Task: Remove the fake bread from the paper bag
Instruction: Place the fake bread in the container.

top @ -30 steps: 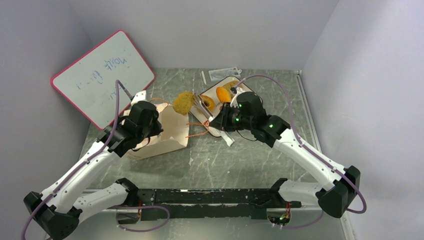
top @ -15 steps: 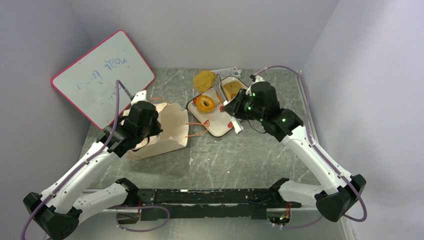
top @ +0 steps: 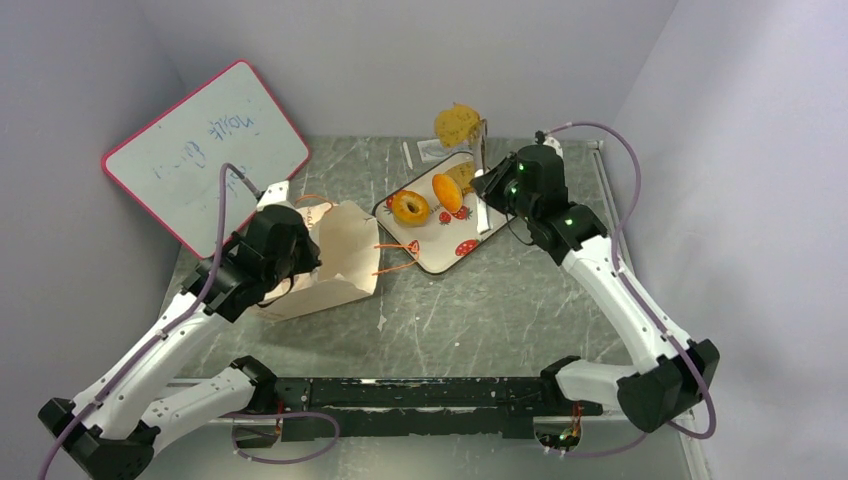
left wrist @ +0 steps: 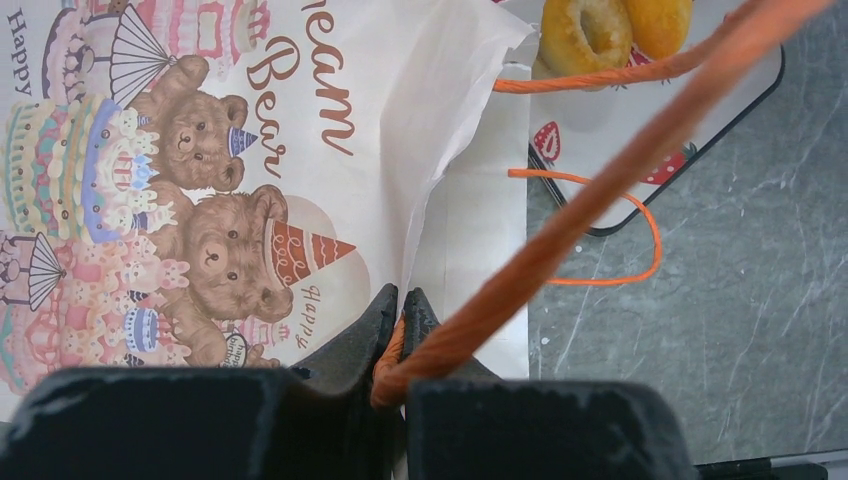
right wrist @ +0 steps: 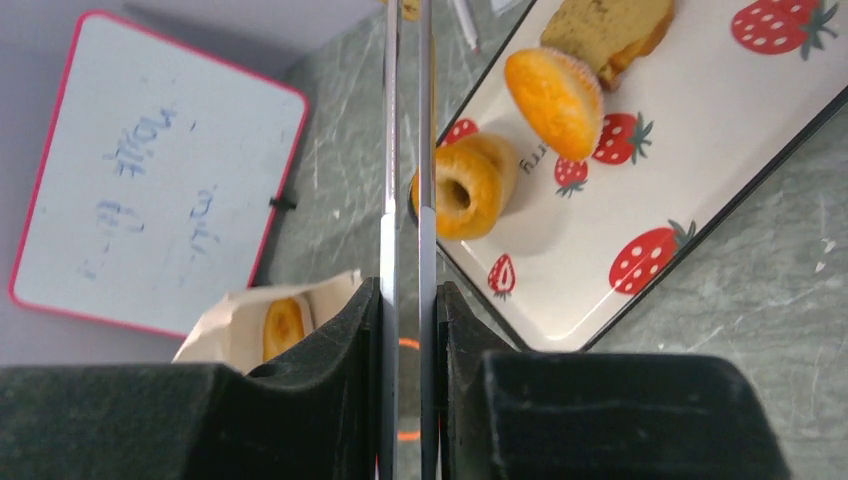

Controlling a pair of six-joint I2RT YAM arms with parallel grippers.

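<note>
The paper bag [top: 335,255] lies on its side, mouth toward the strawberry tray [top: 450,255]. My left gripper [left wrist: 400,300] is shut on its orange cord handle [left wrist: 600,180], above the bear-print face [left wrist: 200,150]. My right gripper [right wrist: 405,290] is shut on metal tongs [right wrist: 389,200]. In the top view the tongs [top: 481,150] pinch a round rough tan bun [top: 457,125] high over the tray's far edge. A ring doughnut [right wrist: 462,190], an orange oval bun [right wrist: 555,100] and a flat tan slice of bread lie on the tray. One more orange bread [right wrist: 282,327] shows inside the bag's mouth.
A pink-framed whiteboard [top: 205,150] leans against the back left wall. A small clear packet [top: 440,150] lies behind the tray. The second cord handle [top: 395,262] trails on the tabletop between bag and tray. Walls close in at the back and both sides.
My right arm has carried the tan bun in the tongs from over the bag's mouth rightward and back, past the tray. My left gripper keeps its hold on the cord.
</note>
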